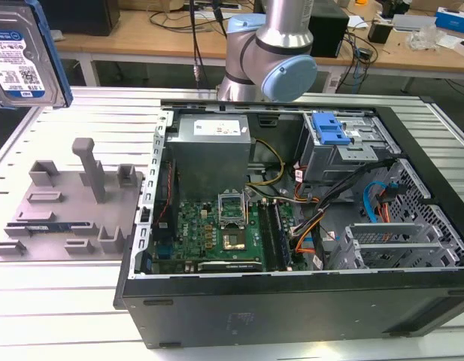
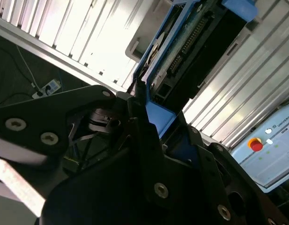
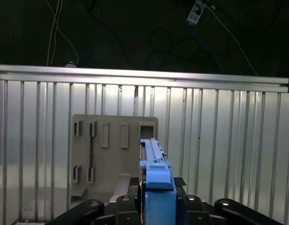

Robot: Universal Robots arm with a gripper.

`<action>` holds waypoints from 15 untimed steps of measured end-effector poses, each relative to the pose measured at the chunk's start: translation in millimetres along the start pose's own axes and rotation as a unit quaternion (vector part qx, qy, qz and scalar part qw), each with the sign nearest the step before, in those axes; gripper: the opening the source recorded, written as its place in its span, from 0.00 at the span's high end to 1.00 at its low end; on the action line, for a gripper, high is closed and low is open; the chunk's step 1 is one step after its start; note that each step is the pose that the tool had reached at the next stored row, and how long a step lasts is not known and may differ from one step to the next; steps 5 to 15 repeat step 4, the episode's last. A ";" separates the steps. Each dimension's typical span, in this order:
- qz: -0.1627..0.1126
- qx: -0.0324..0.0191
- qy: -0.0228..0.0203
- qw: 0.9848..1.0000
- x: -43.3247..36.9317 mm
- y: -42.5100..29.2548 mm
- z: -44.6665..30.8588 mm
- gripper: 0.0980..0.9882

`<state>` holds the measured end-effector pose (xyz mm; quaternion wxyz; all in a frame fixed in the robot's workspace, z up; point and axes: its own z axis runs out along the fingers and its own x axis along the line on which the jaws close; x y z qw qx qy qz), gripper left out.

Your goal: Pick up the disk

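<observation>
The disk [image 1: 19, 56] sits in the upper left corner of the exterior view, lifted clear above the counter [image 1: 59, 301] and cut off by the frame's top and left edges, so only its white-and-blue label face and one blue plastic side rail show. What carries it there lies outside that frame.

In both wrist views the claw [image 3: 156, 199] is pinching the disk: black fingers [image 2: 135, 117] press against its blue rails, and the drive juts out edge-on beyond them. In the second wrist view the disk [image 2: 191, 47] shows its underside, a dark circuit board with a row of connector pins, framed in blue plastic; its far end runs off the top edge. In the first wrist view the disk [image 3: 153, 159] appears only as a thin blue-and-silver edge, its faces hidden.

Beneath it in the first wrist view lies the grey plastic fixture tray [image 3: 111, 154], flat with rectangular slots, its lower part hidden behind the claw. In the exterior view the same tray [image 1: 66, 218] rests at centre left on the ribbed aluminium counter, with upright posts and blocks moulded into it.

The open computer case [image 1: 292, 248] fills the middle and right of the exterior view: black sheet-metal walls, a green motherboard [image 1: 216, 233], a grey power supply box [image 1: 213, 150], bundled cables, and a blue-handled drive cage [image 1: 341, 139]. The silver arm [image 1: 273, 45] rises behind the case, cut off at the top. A panel with a red button [image 2: 256, 145] shows at the right edge of the second wrist view.
</observation>
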<state>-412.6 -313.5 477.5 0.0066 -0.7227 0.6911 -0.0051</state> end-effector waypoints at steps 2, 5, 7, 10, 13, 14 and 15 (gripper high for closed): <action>0.000 0.000 0.000 1.000 0.0 0.0 0.0 0.70; 0.000 0.000 0.000 1.000 0.0 0.0 0.0 0.70; 0.000 0.000 0.000 1.000 0.0 0.0 0.0 0.70; 0.000 0.000 0.000 1.000 0.0 0.0 0.0 0.70; 0.000 0.000 0.000 1.000 0.0 0.0 0.0 0.70; 0.000 0.000 0.000 1.000 0.0 0.0 0.0 0.70; 0.000 0.000 0.000 1.000 0.0 0.0 0.0 0.70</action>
